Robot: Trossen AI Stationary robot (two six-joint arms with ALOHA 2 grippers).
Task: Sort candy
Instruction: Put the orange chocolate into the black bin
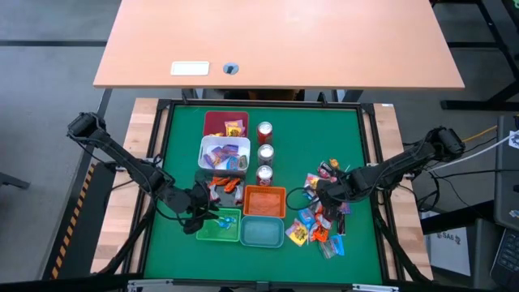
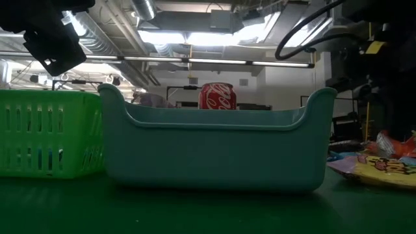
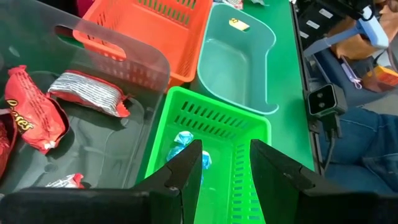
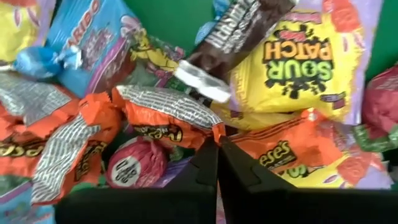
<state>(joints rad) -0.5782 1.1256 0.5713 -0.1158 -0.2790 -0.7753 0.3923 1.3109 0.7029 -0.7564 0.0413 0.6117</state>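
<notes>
— What carries everything?

— A green table (image 1: 357, 138). Three cans (image 1: 265, 153) stand in a row at its middle.

— And around the cans?

— Beside them on one side, my bins: maroon (image 1: 217, 122), white (image 1: 208, 149), orange (image 1: 264, 200), teal (image 1: 261, 233), green (image 1: 217, 229). On the other side lies loose candy (image 1: 320, 219).

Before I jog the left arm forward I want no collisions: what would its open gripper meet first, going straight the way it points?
Probably the floor of the green slotted plastic bin, or the blue-wrapped sweets lying there; the left gripper hangs open over it. Depth is unclear.
</notes>
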